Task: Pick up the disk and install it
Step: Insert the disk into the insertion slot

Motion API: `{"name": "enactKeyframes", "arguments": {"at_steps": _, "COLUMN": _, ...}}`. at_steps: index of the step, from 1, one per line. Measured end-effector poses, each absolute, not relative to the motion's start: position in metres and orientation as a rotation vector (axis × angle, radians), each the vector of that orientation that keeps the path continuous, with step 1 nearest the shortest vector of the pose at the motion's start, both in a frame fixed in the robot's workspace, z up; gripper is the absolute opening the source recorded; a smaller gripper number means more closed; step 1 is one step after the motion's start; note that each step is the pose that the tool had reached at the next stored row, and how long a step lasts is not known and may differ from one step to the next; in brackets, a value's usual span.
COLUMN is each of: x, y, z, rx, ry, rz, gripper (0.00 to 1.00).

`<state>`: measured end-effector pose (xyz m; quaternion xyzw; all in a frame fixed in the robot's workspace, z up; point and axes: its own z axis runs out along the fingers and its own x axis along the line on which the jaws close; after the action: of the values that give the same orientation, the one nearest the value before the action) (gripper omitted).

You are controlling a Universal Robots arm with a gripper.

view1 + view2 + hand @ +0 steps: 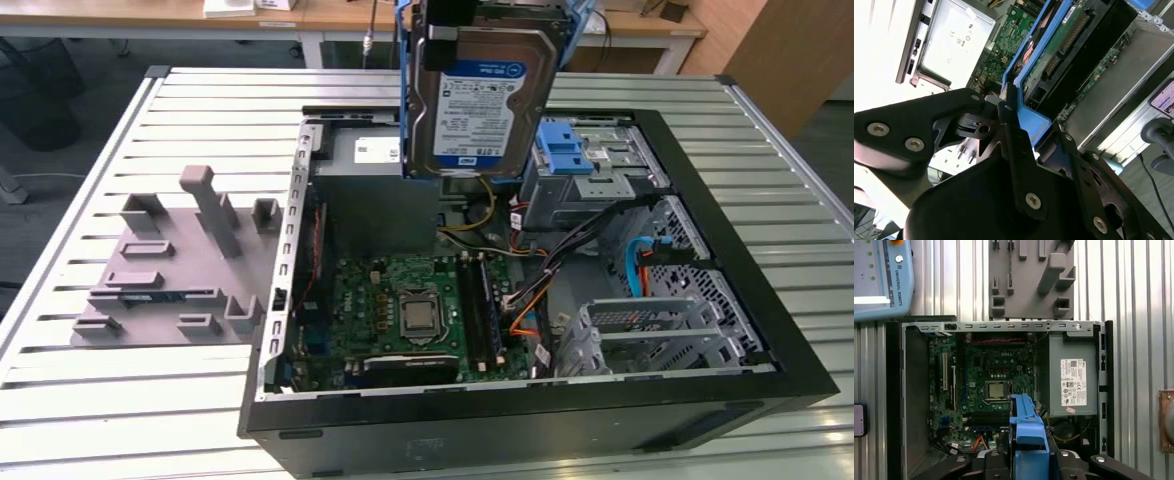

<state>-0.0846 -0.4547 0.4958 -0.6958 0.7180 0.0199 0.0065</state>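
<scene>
In the exterior view, one grey fixture plate lies at nine o'clock of one open computer case. One disk hangs upright over the case's twelve o'clock end, with its blue-and-white label facing out. The second wrist view shows the gripper, jaws clamped on the disk's blue bracket.

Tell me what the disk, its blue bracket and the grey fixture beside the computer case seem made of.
The disk: bare silvery metal casing, dull sheen, with a glossy label. The blue bracket: likely moulded plastic, smooth and evenly coloured. The grey fixture: matte, probably plastic, though painted metal is possible.
</scene>
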Motion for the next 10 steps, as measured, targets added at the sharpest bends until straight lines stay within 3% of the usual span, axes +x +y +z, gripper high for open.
{"name": "enactKeyframes", "arguments": {"at_steps": 10, "x": -0.084, "y": -0.490, "z": 0.493, "rx": -2.176, "ry": 2.246, "rz": 0.062, "gripper": 0.36}}
